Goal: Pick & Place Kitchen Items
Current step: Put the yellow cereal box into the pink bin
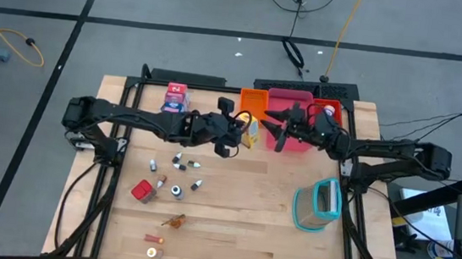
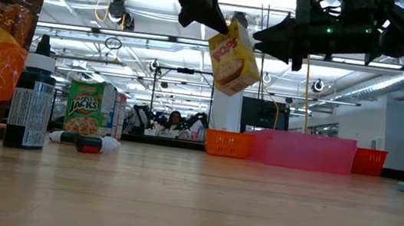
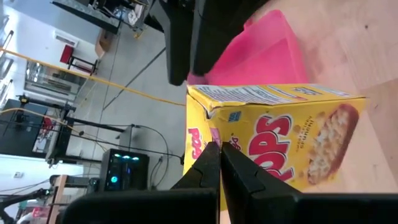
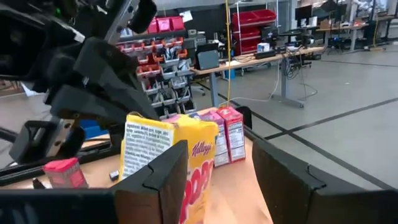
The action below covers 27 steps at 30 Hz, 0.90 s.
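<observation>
Above the wooden table [image 1: 230, 223], the left gripper [image 2: 212, 18] is pinching the yellow cereal box [image 2: 234, 57] aloft by its top corner, offering it; the right gripper [image 4: 221, 180] is waiting open just beside it.

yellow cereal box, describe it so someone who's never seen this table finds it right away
Look at the back of the wooden table, just in front of the orange tray and pink tray, where the two arms meet. The yellow cereal box hangs in the air there, pinched at its top by the left pincer. It is the only carton off the table, and the only yellow one.
</observation>
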Tool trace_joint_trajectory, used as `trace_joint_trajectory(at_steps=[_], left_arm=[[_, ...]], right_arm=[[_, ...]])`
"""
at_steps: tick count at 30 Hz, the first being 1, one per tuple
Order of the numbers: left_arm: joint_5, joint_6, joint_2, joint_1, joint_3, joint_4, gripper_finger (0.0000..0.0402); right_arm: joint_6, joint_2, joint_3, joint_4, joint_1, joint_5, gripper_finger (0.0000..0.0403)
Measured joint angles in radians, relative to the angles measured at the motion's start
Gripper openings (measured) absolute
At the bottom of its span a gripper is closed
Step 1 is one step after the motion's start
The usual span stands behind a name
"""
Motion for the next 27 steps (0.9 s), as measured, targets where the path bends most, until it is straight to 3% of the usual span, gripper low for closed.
trace_joint_trajectory(at_steps=[5, 20, 23, 27], left_arm=[[0.0, -0.003, 0.0, 0.0, 0.0, -0.002, 0.0], [0.024, -0.005, 0.0, 0.0, -0.001, 0.013, 0.0], [0.028, -0.006, 0.0, 0.0, -0.001, 0.014, 0.0], [0.029, -0.006, 0.0, 0.0, -0.001, 0.013, 0.0]], right_arm=[[0.046, 0.011, 0.0, 0.003, 0.003, -0.093, 0.0171], [0.053, 0.119, 0.0, 0.123, 0.035, -0.094, 0.0163], [0.045, 0.118, 0.0, 0.127, 0.035, -0.095, 0.013], [0.019, 0.119, 0.0, 0.123, 0.032, -0.153, 0.004]])
